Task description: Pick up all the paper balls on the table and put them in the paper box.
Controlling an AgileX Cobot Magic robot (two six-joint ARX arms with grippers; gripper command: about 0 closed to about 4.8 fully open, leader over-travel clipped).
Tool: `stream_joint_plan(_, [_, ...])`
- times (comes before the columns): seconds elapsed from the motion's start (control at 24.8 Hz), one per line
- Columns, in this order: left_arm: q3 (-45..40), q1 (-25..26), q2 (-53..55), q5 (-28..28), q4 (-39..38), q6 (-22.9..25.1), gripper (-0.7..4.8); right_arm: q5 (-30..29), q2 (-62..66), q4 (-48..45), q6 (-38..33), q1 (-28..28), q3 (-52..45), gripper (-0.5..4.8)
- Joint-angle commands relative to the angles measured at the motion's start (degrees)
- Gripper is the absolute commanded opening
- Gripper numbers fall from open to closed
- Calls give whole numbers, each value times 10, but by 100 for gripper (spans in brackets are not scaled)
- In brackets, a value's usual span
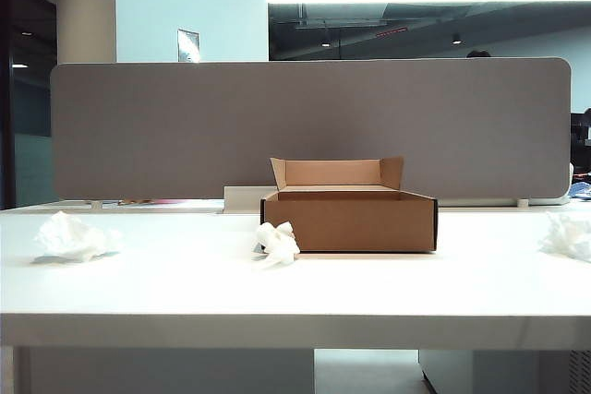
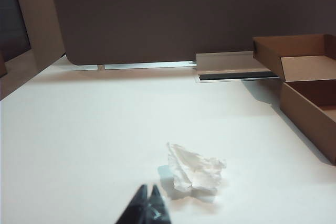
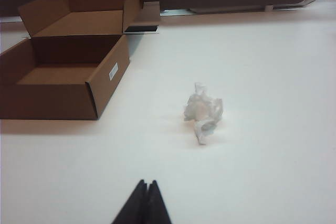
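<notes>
White tabletop (image 1: 295, 292) across the lower half of the exterior frame, grey divider panel (image 1: 185, 126) standing behind it. Brown paper box (image 1: 351, 220) at centre, open, rear flaps upright, nothing seen inside. Low white block (image 1: 242, 198) just behind the box's left rear corner.

Three paper balls, all on the tabletop and outside the box: one at the far left (image 1: 72, 237), one just beside the box's lower left corner (image 1: 278, 242), one cut off by the right edge (image 1: 570, 235). No arm seen in the exterior frame.

Left wrist view: left gripper (image 2: 148, 190) at the bottom edge, jaws pressed together to a single dark point, holding nothing. Crumpled ball (image 2: 194, 169) near the tips but apart from them; box (image 2: 310, 103) at the right edge.

Right wrist view: right gripper (image 3: 146, 183) at bottom centre, jaws likewise closed and empty. Paper ball (image 3: 203, 111) right of middle, well clear of the tips; box (image 3: 68, 61) at upper left.
</notes>
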State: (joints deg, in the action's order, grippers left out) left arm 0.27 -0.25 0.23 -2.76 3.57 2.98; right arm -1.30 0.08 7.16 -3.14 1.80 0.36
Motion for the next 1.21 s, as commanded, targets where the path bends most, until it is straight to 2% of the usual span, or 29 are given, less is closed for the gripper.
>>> stream_joint_plan(0.04, [2,0,0,1,3,0,-6,1,-1,-10,2,0,-3,-1])
stream_joint_plan(0.65, [2,0,0,0,4,-1,-6,1,-1,-14,2,0,-3,-1])
stream_joint_plan(0.81, [2,0,0,0,1,-53,-6,-14,-1,-12,1,0,-3,-1])
stream_joint_plan(0.89, [4,0,0,-14,-2,-66,-6,-14,-1,-13,-16,0,-2,-1])
stream_joint_plan(1.01, [8,0,0,-33,-2,-83,-6,-18,-1,-19,-87,0,15,-3])
stream_joint_plan(1.21, [39,0,1,-36,-15,-95,-6,-19,-1,-17,-93,0,67,-4])
